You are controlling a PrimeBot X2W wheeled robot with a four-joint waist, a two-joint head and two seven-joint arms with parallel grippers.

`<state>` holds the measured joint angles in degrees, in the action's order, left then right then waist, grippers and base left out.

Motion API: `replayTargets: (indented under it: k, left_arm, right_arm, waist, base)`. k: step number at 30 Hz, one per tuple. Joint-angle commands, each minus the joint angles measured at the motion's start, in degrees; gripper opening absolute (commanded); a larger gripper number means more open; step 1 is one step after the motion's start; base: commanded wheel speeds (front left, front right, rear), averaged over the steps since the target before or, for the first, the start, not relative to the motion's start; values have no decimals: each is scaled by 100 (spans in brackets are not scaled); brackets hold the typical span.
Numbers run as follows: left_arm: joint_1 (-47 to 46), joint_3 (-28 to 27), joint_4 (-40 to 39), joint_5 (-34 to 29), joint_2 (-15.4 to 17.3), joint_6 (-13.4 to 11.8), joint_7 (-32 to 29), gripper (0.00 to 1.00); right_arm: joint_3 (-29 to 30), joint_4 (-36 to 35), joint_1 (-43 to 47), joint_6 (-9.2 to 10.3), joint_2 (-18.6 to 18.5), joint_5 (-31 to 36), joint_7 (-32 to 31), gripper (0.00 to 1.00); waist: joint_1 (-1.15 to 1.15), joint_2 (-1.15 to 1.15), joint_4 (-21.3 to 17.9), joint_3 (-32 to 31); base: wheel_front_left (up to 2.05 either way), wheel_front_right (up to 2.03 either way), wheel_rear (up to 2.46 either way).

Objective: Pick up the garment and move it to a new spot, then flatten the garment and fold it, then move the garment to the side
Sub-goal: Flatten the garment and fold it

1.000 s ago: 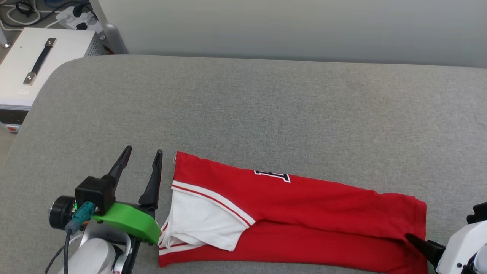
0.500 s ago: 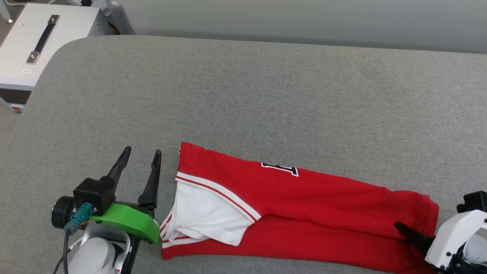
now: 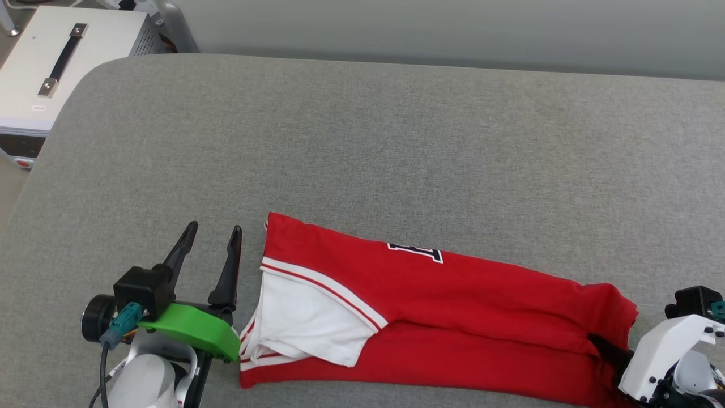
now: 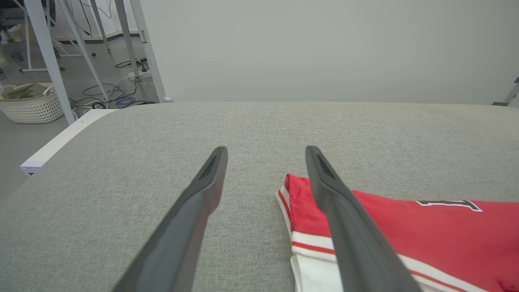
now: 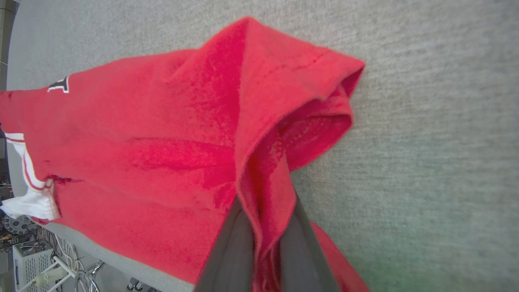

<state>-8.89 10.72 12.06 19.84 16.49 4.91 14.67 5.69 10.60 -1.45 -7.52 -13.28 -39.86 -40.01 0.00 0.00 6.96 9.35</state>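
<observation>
The garment [image 3: 453, 306] lies as a long folded red strip on the grey padded surface [image 3: 362, 141], white sleeve [image 3: 306, 323] up at its left end and a bit of black print [image 3: 416, 252] on its far edge. My left gripper [image 3: 214, 226] stands open just left of the collar end, apart from the cloth. In the left wrist view its fingers [image 4: 265, 149] spread over bare surface, with the garment [image 4: 405, 231] behind the right one. My right gripper [image 3: 609, 345] is shut on the garment's right end. The right wrist view shows the gripper [image 5: 265, 202] pinching a raised fold of red cloth [image 5: 162, 134].
A white box with a black handle [image 3: 56, 56] stands beyond the surface's rounded far-left corner. A pale wall runs along the far edge. The left wrist view shows metal frame legs [image 4: 48, 61], cables and a white basket [image 4: 28, 101] on the floor.
The camera tilted after the first frame. Since then my right gripper has drawn the garment's right end a little leftward, bunching it. The left gripper has hardly moved.
</observation>
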Motion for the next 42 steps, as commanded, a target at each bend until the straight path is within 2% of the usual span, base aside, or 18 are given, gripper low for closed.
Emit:
replayTargets:
  k: [1,14,21,33,42]
  left_arm:
    - [77,-38,15,-56,-55,54,32,100]
    - [145,-188,118,-202,-190,194,32,100]
    - [199,-210,172,-221,-250,227,32,100]
    - [400,-180,263,-177,-324,251,33,100]
    - [462,-193,280,-127,-351,256,33,100]
  right_arm:
    - [-75,104,24,3,38,-34,44,0]
    - [341,215,38,3,-643,-27,640,0]
    - [285,23,149,3,-679,-143,732,0]
    - [-87,-1124,630,3,-244,-342,500,0]
    - [-571,-1705,634,3,562,-425,-93,0]
  waist:
    - [0,0,-18,-31]
    - [0,0,-81,-236]
    - [0,0,-70,-360]
    - [0,0,71,-781]
    - [0,0,291,-884]
  base:
    - [0,0,0]
    - [0,0,0]
    - [0,0,0]
    - [0,0,0]
    - [0,0,0]
